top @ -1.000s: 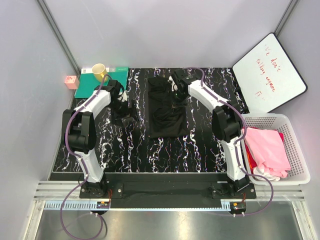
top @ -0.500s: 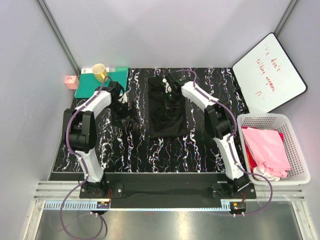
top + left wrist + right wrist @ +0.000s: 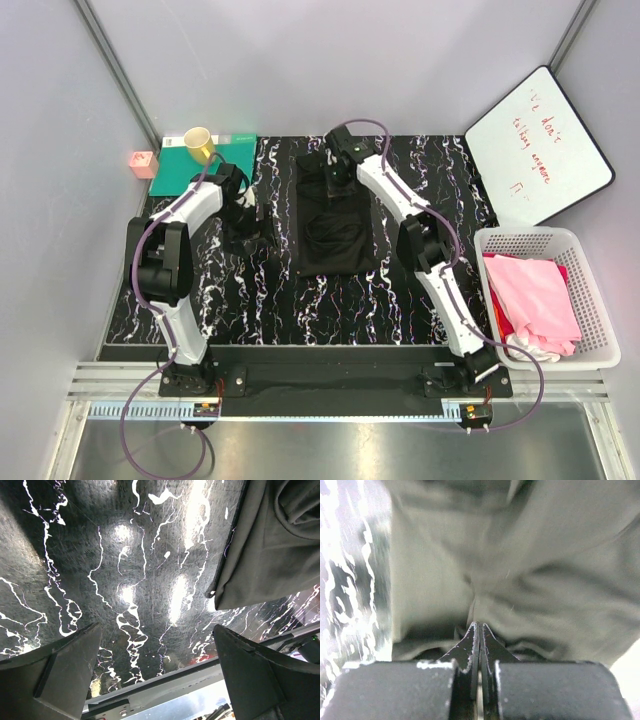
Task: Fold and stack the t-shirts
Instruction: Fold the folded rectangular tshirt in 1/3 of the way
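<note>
A black t-shirt (image 3: pixel 336 225) lies folded into a long strip on the middle of the marbled tabletop (image 3: pixel 300 300). My right gripper (image 3: pixel 336 172) is at the shirt's far end. In the right wrist view its jaws (image 3: pixel 479 627) are shut, pinching a fold of the black cloth (image 3: pixel 545 580). My left gripper (image 3: pixel 246 213) hangs open and empty over bare tabletop left of the shirt. The left wrist view shows it (image 3: pixel 160 675) wide open, with the shirt's near left corner (image 3: pixel 270 550) at upper right. Pink t-shirts (image 3: pixel 535 295) and a white one (image 3: pixel 535 348) lie in the basket.
A white basket (image 3: pixel 600 300) stands off the table's right edge. A teal mat (image 3: pixel 195 172) with a yellow cup (image 3: pixel 198 142) is at the back left, and a pink block (image 3: pixel 143 163) is beside it. A whiteboard (image 3: pixel 537 143) leans at the back right.
My right gripper has moved left across the far end of the black shirt, towards its far left corner. The left arm has not moved.
</note>
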`<state>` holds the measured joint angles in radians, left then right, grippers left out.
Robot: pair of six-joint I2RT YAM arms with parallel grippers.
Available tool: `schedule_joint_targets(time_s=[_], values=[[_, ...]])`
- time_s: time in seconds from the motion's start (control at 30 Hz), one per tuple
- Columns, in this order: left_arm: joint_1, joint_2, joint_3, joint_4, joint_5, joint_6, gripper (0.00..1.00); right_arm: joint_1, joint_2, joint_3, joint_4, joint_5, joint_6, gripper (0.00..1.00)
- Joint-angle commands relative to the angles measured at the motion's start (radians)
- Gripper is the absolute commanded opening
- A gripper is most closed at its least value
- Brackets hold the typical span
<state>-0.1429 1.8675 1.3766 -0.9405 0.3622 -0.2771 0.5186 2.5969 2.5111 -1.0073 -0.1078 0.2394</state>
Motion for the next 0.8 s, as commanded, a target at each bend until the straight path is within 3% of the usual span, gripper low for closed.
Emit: schedule_joint_targets(time_s=[0.0,0.13,0.23,0.47,0.77], values=[[0.003,-0.021,-0.024,0.006,0.011,0.032,0.99,-0.029,0.022,0.158,0.018,0.102,-0.002,0.0],[0.003,-0.021,-0.031,0.006,0.009,0.039,0.99,-0.038,-0.096,0.028,0.022,0.059,-0.02,0.0],[0.003,-0.013,-0.025,0.011,0.012,0.039,0.99,-0.04,-0.245,-0.164,0.026,-0.01,-0.032,0.0],[0.003,0.005,-0.007,0.016,0.021,0.036,0.99,-0.026,-0.414,-0.553,0.11,-0.102,0.0,0.0],[0.003,-0.001,-0.028,0.022,0.017,0.041,0.99,0.026,-0.382,-0.635,0.154,-0.147,0.027,0.0]])
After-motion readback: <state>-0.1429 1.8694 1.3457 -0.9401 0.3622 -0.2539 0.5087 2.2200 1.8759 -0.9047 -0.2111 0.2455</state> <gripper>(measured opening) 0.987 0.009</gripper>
